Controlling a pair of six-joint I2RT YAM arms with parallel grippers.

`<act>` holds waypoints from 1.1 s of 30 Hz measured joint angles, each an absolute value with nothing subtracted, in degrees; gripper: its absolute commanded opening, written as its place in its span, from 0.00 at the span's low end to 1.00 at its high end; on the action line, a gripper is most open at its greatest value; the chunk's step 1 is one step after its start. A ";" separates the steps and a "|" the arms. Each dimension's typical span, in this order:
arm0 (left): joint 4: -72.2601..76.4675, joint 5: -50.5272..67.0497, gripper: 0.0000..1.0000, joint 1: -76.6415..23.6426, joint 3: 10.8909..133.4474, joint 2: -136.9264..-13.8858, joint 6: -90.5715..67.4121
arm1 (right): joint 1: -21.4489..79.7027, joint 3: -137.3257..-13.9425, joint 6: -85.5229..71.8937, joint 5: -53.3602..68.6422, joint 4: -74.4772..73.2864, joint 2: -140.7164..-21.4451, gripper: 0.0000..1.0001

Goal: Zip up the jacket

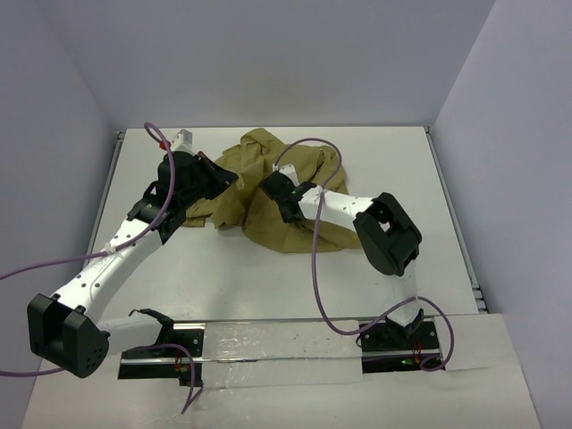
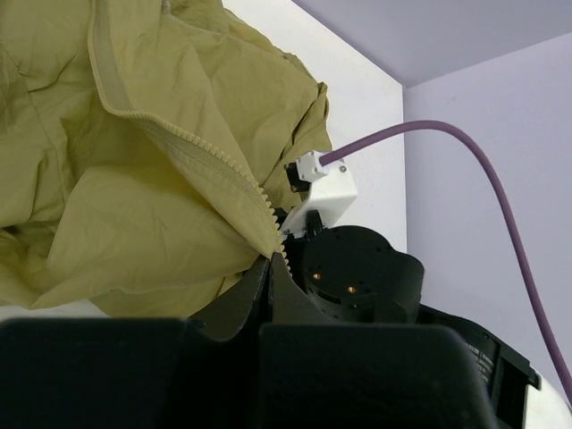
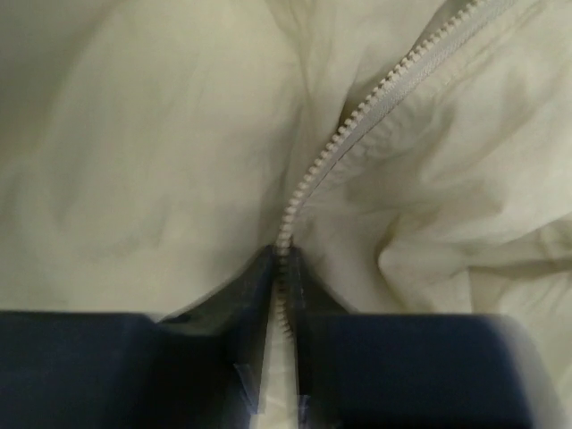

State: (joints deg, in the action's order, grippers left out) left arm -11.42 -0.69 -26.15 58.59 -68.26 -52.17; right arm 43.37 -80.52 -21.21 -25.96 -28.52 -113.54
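The jacket [image 1: 246, 161] lies crumpled at the back middle of the white table, olive-tan with an unzipped zipper. My left gripper [image 1: 214, 181] reaches its left side and in the left wrist view is shut [image 2: 270, 259] on the cloth edge where a row of zipper teeth [image 2: 214, 170] ends. My right gripper [image 1: 275, 190] sits on the jacket's middle. In the slightly blurred right wrist view its jaws [image 3: 284, 255] stand almost together, pinching a line of zipper teeth [image 3: 357, 125] and the jacket [image 3: 161, 161] cloth beside it. No slider shows.
The right arm's black wrist [image 2: 357, 273] and purple cable [image 2: 465, 143] are close beside my left fingers. Grey walls enclose the table [image 1: 268, 295] on three sides. Both arm bases stand on a rail [image 1: 268, 344] at the near edge.
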 measured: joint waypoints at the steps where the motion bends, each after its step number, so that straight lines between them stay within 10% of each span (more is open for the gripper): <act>1: -11.42 -0.69 0.00 -26.16 58.59 -68.25 -52.12 | 43.27 -80.53 -21.05 -25.98 -28.65 -113.80 0.00; 20: -11.42 -1.02 0.00 -26.17 58.59 -68.25 -52.04 | 43.62 -72.94 -20.10 -29.93 -31.24 -78.88 0.00; 28: -11.39 -1.00 0.00 -26.20 58.65 -68.92 -51.77 | 43.09 -93.43 -18.05 -25.68 -36.05 -108.26 0.62; 33: -11.56 -1.00 0.00 -26.22 59.66 -71.62 -50.65 | 42.92 -99.00 -17.51 -23.63 -37.70 -114.86 0.65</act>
